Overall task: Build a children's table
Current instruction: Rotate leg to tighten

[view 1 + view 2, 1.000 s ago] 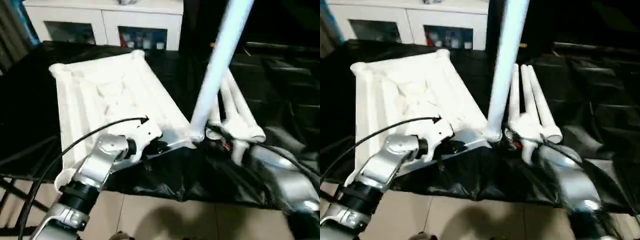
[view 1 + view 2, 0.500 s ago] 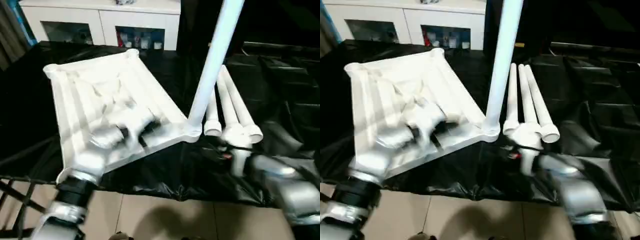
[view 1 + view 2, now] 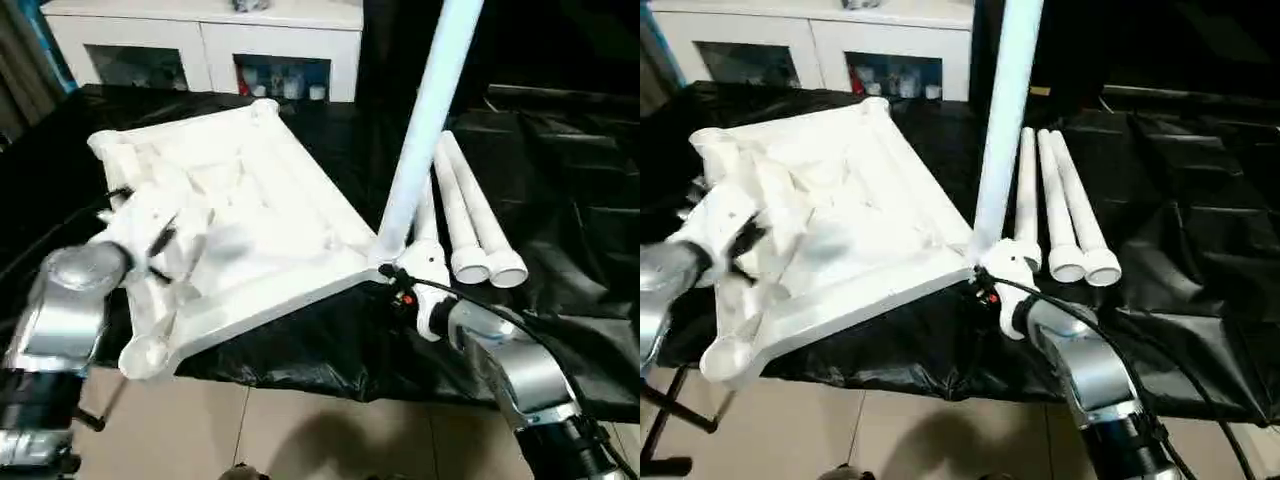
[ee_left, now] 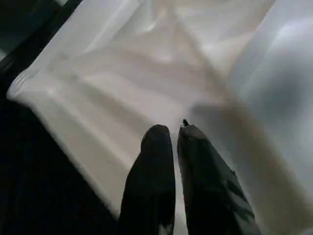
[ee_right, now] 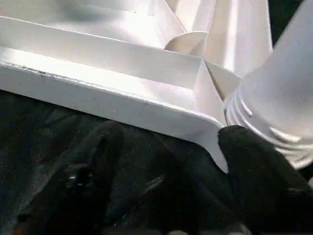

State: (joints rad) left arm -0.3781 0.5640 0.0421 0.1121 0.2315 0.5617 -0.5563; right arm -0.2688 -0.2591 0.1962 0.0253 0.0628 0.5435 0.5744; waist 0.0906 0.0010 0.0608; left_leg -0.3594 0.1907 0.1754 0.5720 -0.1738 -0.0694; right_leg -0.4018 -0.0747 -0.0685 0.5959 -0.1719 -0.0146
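Note:
The white tabletop lies upside down on the black cloth, ribbed underside up. One long white leg stands upright in its near right corner socket. Three more legs lie side by side on the cloth to the right. My left gripper hovers over the tabletop's left part with its fingers shut on nothing. My right gripper is open at the corner beneath the upright leg, one finger on each side of the rim's corner.
A white cabinet with glass-fronted compartments stands behind the table. Black cloth covers the table, rumpled at the right. The table's front edge drops to a tiled floor. A black metal frame stands at the lower left.
My left arm has swung away from the leg's corner to the tabletop's left side. My right gripper has moved in to the corner at the foot of the upright leg.

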